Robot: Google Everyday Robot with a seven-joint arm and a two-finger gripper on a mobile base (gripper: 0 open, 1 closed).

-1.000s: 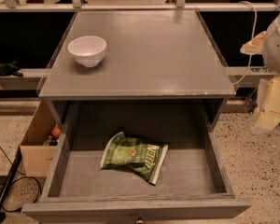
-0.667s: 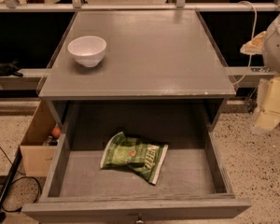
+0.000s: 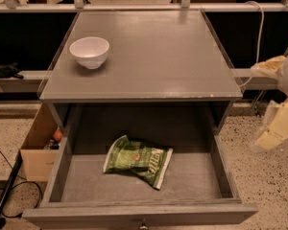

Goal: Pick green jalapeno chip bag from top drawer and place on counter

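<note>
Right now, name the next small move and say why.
Probably swing the gripper from the right edge of the view to above the green jalapeno chip bag: the bag lies untouched in the open top drawer, well apart from the gripper.

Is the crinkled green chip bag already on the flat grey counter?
No, the crinkled green chip bag lies inside the open grey wooden drawer; the hand hangs outside it, to the right.

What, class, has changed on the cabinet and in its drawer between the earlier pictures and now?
Nothing has visibly changed there. The gripper has sunk and turned a little, still at the right edge beside the cabinet, clear of the drawer. The green chip bag lies untouched on the open drawer's bottom, and the white bowl stands at the counter's left side as before.
</note>
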